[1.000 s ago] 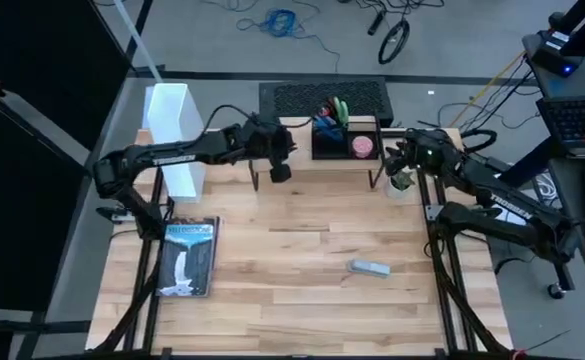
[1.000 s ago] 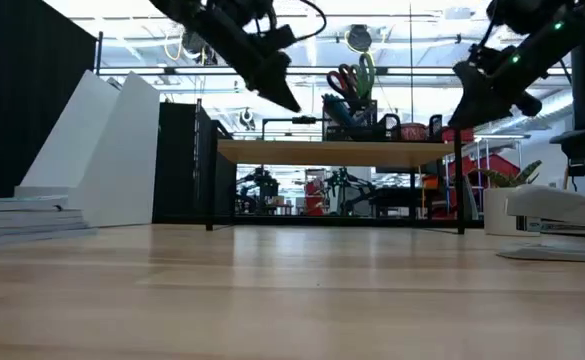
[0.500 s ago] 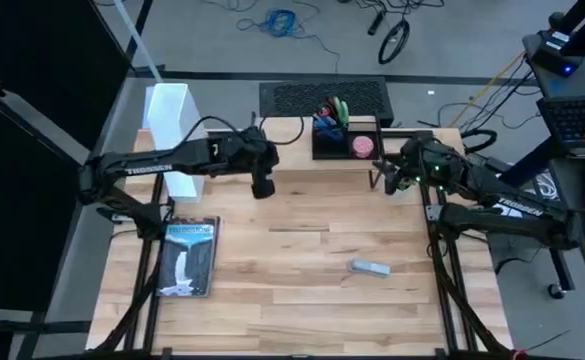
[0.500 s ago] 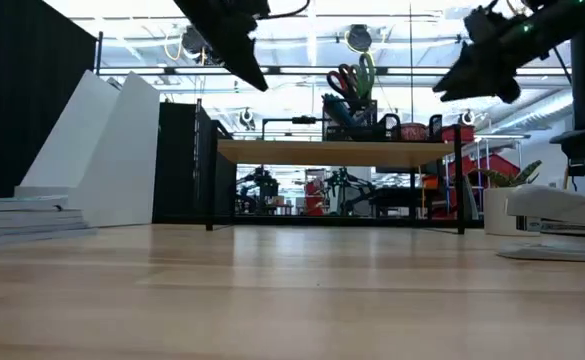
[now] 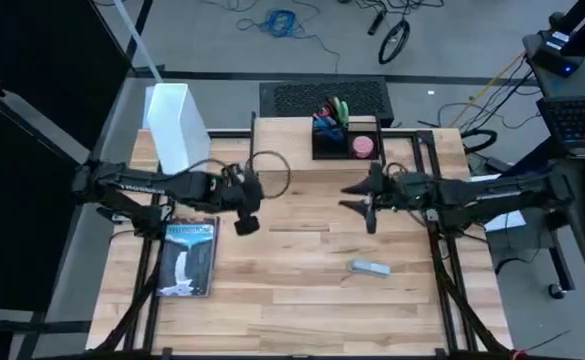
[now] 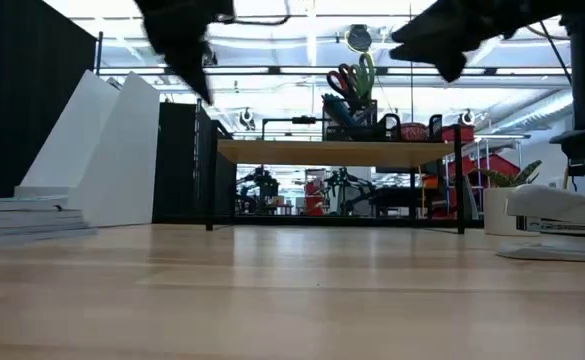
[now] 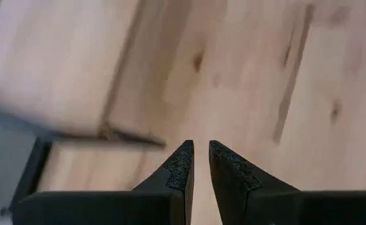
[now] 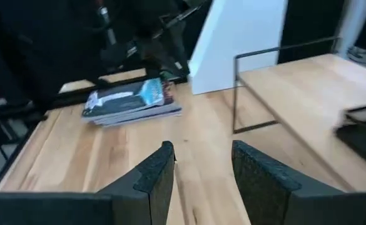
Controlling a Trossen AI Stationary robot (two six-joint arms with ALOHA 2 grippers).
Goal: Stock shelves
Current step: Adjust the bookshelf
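Table point(image 5: 302, 290): light wood planks w/ darker knots. Riser point(image 6: 337, 152): same pale wood top, thin black legs. File box point(image 5: 177, 130): plain white. Book point(image 5: 189, 256): blue-grey cover, white figure. Tray point(image 5: 344, 140): black, w/ pink tub point(image 5: 362, 146), green and blue bits. Stapler point(image 5: 369, 267): grey. Mat point(image 5: 324, 97): black mesh. Both arms dark; left gripper point(image 7: 199, 164) and right gripper point(image 8: 201, 164) fingers matte black, textured.

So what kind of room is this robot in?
Probably a robotics lab or workshop. Two robot arms work at a wooden table, loose cables lie on the floor behind it, and a laptop sits on a stand beside it.
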